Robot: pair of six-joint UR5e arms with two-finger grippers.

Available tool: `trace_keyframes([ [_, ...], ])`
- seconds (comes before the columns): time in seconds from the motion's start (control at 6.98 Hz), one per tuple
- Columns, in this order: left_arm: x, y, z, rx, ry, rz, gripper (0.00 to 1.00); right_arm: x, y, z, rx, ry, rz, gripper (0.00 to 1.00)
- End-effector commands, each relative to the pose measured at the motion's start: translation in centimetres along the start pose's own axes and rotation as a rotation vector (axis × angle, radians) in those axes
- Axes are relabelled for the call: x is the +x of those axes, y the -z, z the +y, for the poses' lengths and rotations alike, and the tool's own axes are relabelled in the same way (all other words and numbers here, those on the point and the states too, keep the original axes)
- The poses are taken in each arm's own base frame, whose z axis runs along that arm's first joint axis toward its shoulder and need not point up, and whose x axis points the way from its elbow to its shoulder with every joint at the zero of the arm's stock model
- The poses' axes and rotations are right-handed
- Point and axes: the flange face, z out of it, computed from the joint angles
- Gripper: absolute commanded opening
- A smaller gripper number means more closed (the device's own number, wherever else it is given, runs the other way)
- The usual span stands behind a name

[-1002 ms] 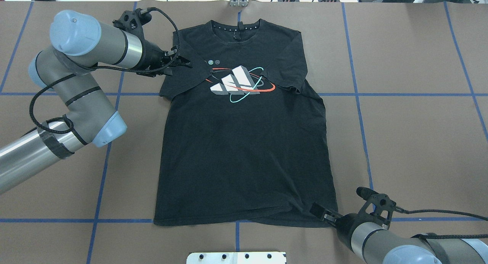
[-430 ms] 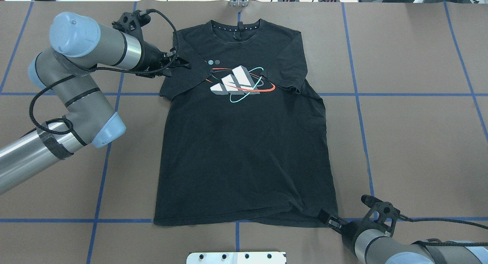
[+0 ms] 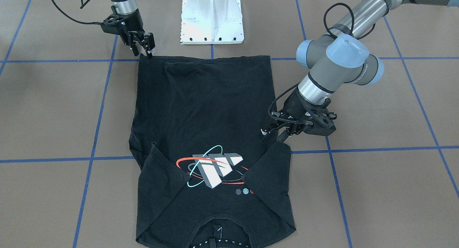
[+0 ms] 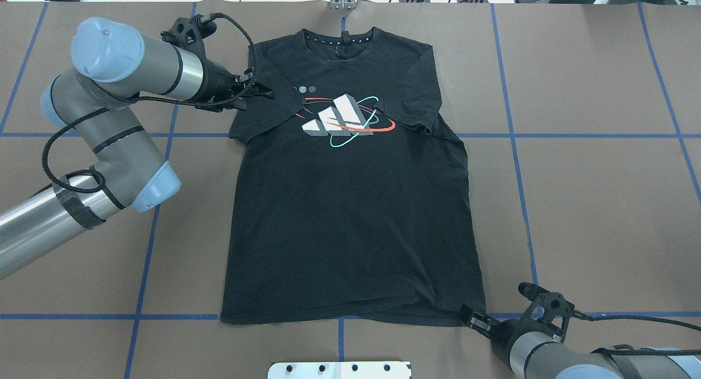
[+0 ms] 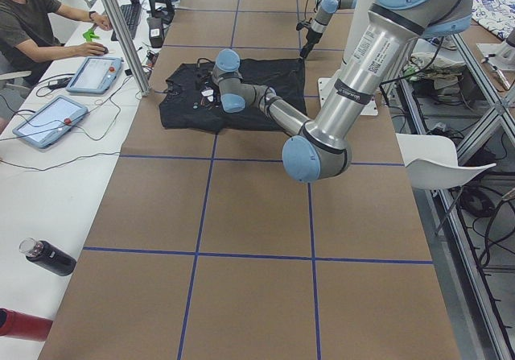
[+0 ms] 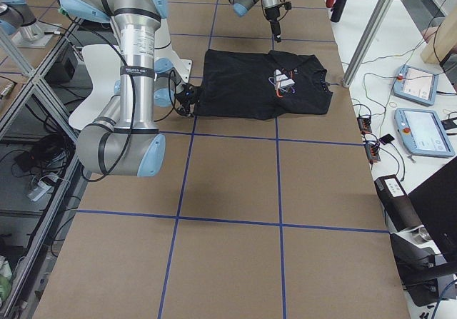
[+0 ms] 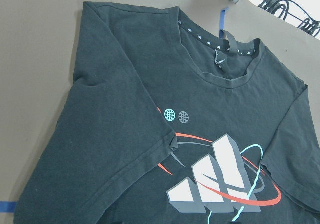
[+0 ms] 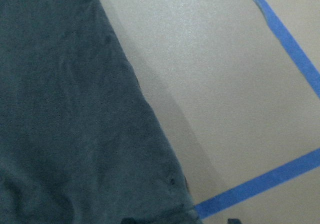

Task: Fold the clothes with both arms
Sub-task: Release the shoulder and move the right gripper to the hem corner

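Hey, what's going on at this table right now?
A robot is folding a black T-shirt laid flat on the table, both sleeves already turned in over the chest. The left gripper is poised open by one folded sleeve; the right gripper is open at a hem corner.

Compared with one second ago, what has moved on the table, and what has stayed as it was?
The right gripper has moved only a little, lowering slightly at the T-shirt hem's near right corner. Its fingers are apart and hold no cloth. The left gripper stayed by the folded-in sleeve, and the T-shirt lies as before.
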Motion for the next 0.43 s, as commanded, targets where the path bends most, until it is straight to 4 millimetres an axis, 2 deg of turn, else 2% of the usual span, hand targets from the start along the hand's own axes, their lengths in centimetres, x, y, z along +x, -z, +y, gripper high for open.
trace_keyframes([
  [0.0, -0.33, -0.29, -0.08, -0.001, 0.001, -0.006, 0.77, 0.09, 0.12, 0.35, -0.006, 0.005, 0.0, 0.7],
  [0.14, -0.33, -0.29, -0.08, -0.001, 0.002, -0.006, 0.77, 0.21, 0.04, 0.34, -0.006, 0.006, 0.003, 0.59],
  [0.29, -0.33, -0.29, -0.08, -0.001, 0.002, -0.006, 0.77, 0.22, 0.01, 0.3, 0.0, 0.006, 0.003, 0.36],
])
